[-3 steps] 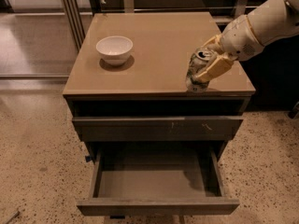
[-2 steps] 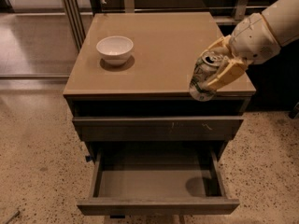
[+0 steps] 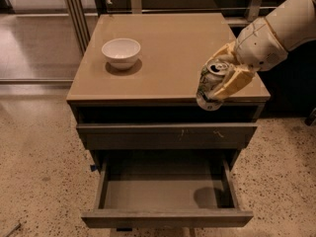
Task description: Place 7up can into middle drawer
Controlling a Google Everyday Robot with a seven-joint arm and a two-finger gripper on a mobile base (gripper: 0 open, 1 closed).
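Note:
My gripper [image 3: 220,77] is shut on the 7up can [image 3: 209,87], a white and green can with a silver top. It holds the can tilted in the air at the front right edge of the cabinet top, above the right part of the open middle drawer [image 3: 168,215]. The drawer is pulled out, its grey floor bare, with the can's shadow on its right side. My white arm [image 3: 276,31] reaches in from the upper right.
A white bowl [image 3: 121,52] stands on the tan cabinet top [image 3: 168,43] at the left. A shut drawer front with pale scratches [image 3: 167,135] lies above the open drawer. Speckled floor surrounds the cabinet; metal posts stand behind.
My gripper has carried the can forward, from over the cabinet top's right side to its front edge. The can's shadow now falls on the drawer floor.

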